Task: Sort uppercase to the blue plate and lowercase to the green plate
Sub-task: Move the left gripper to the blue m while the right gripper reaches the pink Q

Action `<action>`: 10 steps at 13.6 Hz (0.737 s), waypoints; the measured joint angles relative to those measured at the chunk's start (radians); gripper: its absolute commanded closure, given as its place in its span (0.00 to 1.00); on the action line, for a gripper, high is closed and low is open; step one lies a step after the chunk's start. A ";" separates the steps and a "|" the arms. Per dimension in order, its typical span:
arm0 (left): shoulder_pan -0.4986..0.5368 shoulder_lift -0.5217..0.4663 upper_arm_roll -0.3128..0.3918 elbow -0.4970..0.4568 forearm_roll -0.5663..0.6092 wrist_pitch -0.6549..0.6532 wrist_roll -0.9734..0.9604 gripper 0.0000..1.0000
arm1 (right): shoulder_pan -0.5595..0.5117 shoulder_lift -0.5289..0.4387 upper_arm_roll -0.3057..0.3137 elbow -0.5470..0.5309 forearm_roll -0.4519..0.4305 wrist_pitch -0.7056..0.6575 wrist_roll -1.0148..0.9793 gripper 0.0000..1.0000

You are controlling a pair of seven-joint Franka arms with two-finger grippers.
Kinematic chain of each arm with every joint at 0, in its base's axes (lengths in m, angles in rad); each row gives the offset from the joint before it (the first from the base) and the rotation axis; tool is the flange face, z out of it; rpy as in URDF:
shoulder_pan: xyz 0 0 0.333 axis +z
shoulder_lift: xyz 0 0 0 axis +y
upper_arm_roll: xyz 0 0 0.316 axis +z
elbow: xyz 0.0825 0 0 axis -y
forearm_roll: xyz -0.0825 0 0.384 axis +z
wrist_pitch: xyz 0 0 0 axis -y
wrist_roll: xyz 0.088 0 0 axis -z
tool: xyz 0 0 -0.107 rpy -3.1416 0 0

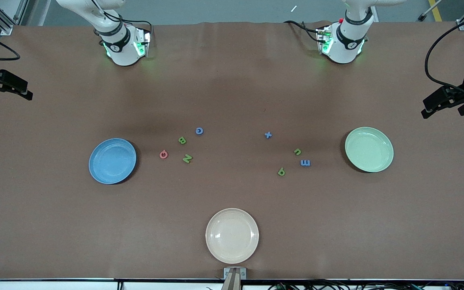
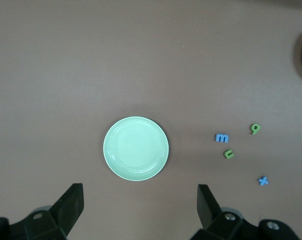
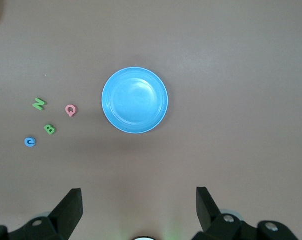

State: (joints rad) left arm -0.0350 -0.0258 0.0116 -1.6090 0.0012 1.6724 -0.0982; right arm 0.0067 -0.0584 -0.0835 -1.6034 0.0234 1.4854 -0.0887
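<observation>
The blue plate [image 1: 112, 161] lies toward the right arm's end, the green plate [image 1: 369, 149] toward the left arm's end. Beside the blue plate lie the uppercase letters: pink Q [image 1: 163, 154], green B [image 1: 182, 140], green N [image 1: 187, 158], blue C [image 1: 199, 131]. Beside the green plate lie the lowercase letters: blue x [image 1: 268, 135], green u [image 1: 297, 152], blue m [image 1: 305, 162], green q [image 1: 281, 172]. My left gripper [image 2: 141, 200] is open and empty, high over the table by the green plate [image 2: 136, 148]. My right gripper [image 3: 138, 202] is open and empty, high by the blue plate [image 3: 135, 100].
A cream plate [image 1: 232, 235] lies at the table's edge nearest the front camera, midway between the arms. Both plates are empty. The arm bases [image 1: 121, 44] [image 1: 342, 42] stand at the edge farthest from the front camera.
</observation>
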 measured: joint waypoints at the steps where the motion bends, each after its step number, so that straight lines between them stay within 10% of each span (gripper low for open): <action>1: 0.000 0.000 -0.002 0.000 0.000 -0.001 0.000 0.00 | 0.000 0.000 0.000 0.000 0.000 0.000 0.000 0.00; 10: 0.000 0.020 -0.003 -0.026 -0.005 -0.011 -0.015 0.00 | 0.000 0.000 0.000 -0.001 0.000 0.000 0.000 0.00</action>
State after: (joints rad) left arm -0.0353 -0.0057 0.0090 -1.6347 -0.0035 1.6614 -0.1134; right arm 0.0067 -0.0584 -0.0835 -1.6041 0.0234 1.4854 -0.0885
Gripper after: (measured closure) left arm 0.000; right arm 0.000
